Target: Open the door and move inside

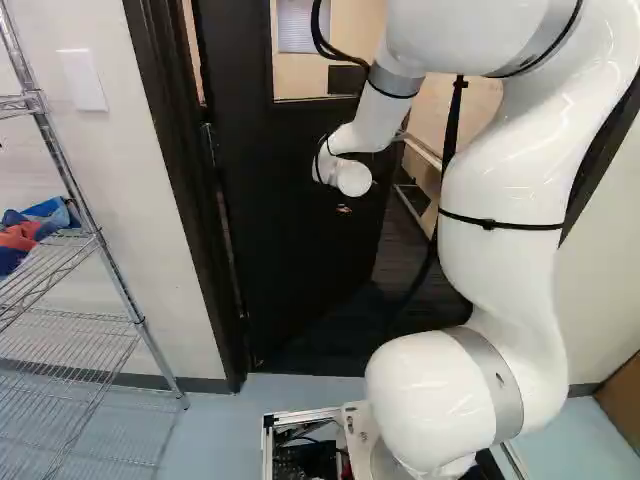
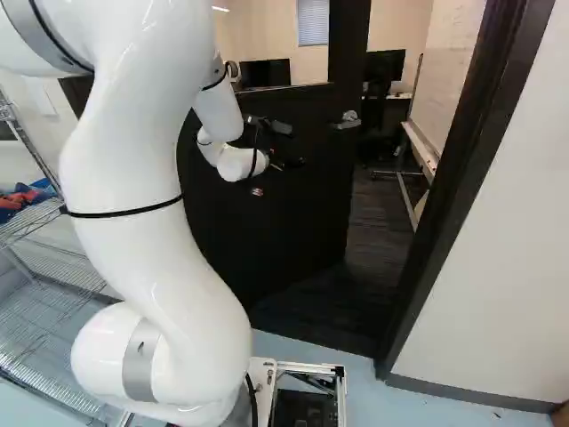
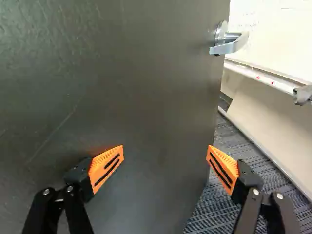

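Door (image 2: 267, 231) standing partway open, swung inward from its frame (image 2: 442, 196); the claw (image 2: 286, 164) is up near its face, lower than the handle (image 3: 235, 43); and the claw (image 3: 165, 152) is spread wide, one orange pad (image 3: 106, 165) before the door, the other by its free edge; touching or not, can't tell; whiteboard (image 2: 453, 71) beyond; wire rack (image 1: 70, 330) at the left of the left base view.

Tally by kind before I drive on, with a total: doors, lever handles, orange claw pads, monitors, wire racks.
Door: 1
Lever handle: 1
Orange claw pads: 2
Monitors: 2
Wire rack: 1
Total: 7
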Motion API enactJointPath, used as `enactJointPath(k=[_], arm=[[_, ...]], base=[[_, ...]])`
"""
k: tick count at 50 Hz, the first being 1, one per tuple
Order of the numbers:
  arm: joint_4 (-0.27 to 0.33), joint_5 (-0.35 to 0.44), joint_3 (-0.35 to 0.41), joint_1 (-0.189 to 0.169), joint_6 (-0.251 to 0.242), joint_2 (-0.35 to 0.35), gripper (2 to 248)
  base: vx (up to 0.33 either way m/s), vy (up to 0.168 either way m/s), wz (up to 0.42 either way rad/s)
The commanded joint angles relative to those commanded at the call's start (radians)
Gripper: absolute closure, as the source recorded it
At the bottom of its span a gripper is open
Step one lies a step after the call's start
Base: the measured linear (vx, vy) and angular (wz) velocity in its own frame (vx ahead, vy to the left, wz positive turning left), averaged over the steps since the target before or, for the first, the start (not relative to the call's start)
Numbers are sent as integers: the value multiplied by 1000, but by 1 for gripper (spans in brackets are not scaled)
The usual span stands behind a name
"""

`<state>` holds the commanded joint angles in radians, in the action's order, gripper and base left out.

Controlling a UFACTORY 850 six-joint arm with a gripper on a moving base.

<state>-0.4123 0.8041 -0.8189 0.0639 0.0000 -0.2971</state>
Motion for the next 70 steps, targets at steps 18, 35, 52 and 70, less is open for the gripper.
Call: enactJointPath(k=[18, 35, 52, 70], arm=[[20, 0, -51, 14, 0, -43, 3], [40, 0, -100, 27, 0, -82, 3], [61, 0, -149, 40, 0, -123, 3], [89, 0, -204, 52, 0, -166, 3]], base=[[0, 0, 0], [0, 0, 0], [0, 0, 0], [0, 0, 0]])
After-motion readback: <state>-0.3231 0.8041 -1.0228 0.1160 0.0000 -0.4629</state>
